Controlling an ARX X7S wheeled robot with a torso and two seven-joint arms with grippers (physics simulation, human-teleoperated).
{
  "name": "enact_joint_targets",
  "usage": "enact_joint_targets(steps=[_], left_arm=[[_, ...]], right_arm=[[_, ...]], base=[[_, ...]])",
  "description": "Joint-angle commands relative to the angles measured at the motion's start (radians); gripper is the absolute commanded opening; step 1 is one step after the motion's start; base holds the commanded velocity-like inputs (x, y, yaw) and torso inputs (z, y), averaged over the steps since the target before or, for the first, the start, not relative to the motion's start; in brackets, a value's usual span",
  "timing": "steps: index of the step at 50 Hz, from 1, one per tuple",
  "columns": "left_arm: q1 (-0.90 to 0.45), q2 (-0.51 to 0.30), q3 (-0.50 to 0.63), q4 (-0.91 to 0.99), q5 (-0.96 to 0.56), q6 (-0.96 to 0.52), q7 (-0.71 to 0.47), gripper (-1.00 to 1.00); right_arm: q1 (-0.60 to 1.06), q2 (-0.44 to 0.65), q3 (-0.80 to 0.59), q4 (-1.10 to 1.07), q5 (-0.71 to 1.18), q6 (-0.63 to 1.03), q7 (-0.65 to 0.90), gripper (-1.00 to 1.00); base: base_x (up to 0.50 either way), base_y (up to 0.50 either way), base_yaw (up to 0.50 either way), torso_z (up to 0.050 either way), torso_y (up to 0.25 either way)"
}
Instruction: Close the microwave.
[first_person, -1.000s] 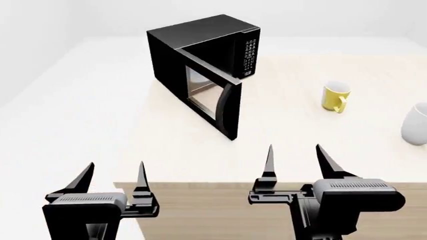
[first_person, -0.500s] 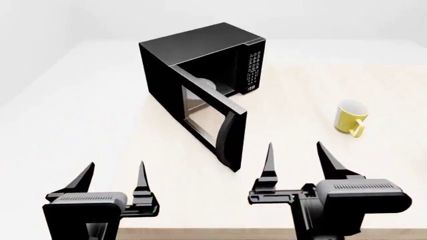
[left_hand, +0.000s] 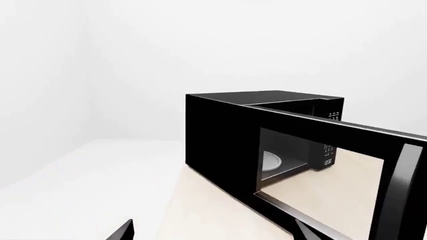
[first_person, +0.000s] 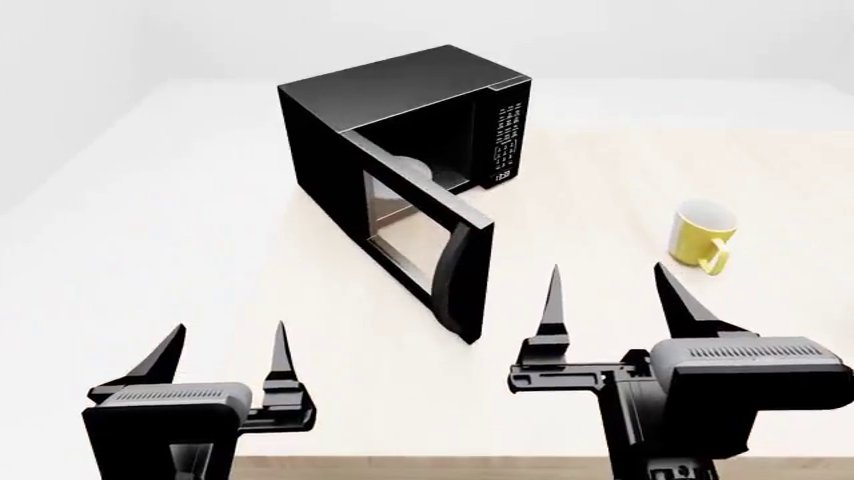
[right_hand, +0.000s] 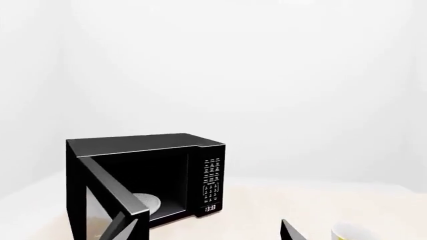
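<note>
Over the last half second the scene itself has not shifted: the microwave (first_person: 400, 150) sits where it did on the worktop (first_person: 174, 250), toward the far left, and its door (first_person: 424, 250) still swings wide out toward the robot, the free edge with the curved handle (first_person: 461, 280) nearest the arms. The half second before that, the whole view moved in on it. What has changed now is the right pincer (first_person: 607, 300), which has lifted and edged slightly to the right in the head view; it stands wide open with nothing between its fingers, just off the door's free edge but not touching it. The left pincer (first_person: 224, 355) has stayed put, equally spread and empty, well apart from the door. The white plate (left_hand: 270, 162) shows through the door window in the left wrist view, so the cavity is plainly still open. A yellow mug (first_person: 701, 237) stands to the right, clear of the door's swing. My reading is that the approach is done and the right arm is beginning to move off the door's free edge, still on its inner side; the closing itself has not started.
</note>
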Motion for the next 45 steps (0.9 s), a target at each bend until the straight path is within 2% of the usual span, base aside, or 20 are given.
enact_joint_targets(steps=[1,9,11,22,26,40,45], left_arm=[[-0.001,-0.002,0.004,-0.011,0.002,0.011,-0.004,1.00],[-0.003,-0.007,0.001,-0.001,-0.007,0.000,-0.010,1.00],[-0.003,-0.008,0.002,-0.003,-0.007,0.003,-0.010,1.00],[-0.008,-0.011,0.001,-0.004,-0.014,0.000,-0.015,1.00],[-0.007,-0.012,0.005,-0.007,-0.012,0.003,-0.015,1.00],[-0.007,-0.017,0.009,-0.005,-0.014,0.004,-0.021,1.00],[-0.006,-0.017,0.012,-0.008,-0.013,0.009,-0.023,1.00]], right_arm=[[0.066,0.016,0.003,-0.057,0.010,0.107,0.016,1.00],[0.128,0.014,0.009,-0.119,0.031,0.195,0.030,1.00],[0.132,0.023,0.002,-0.125,0.027,0.173,0.024,1.00],[0.157,0.019,0.010,-0.130,0.040,0.203,0.039,1.00],[0.158,0.015,0.025,-0.138,0.051,0.200,0.042,1.00],[0.160,0.025,0.018,-0.139,0.048,0.200,0.060,1.00],[0.164,0.026,0.017,-0.139,0.048,0.206,0.068,1.00]], base=[[0.00,0.00,0.00,0.000,0.000],[0.00,0.00,0.00,0.000,0.000],[0.10,0.00,0.00,0.000,0.000],[0.48,0.00,0.00,0.000,0.000],[0.00,0.00,0.00,0.000,0.000],[0.13,0.48,0.00,0.000,0.000],[0.02,0.06,0.00,0.000,0.003]])
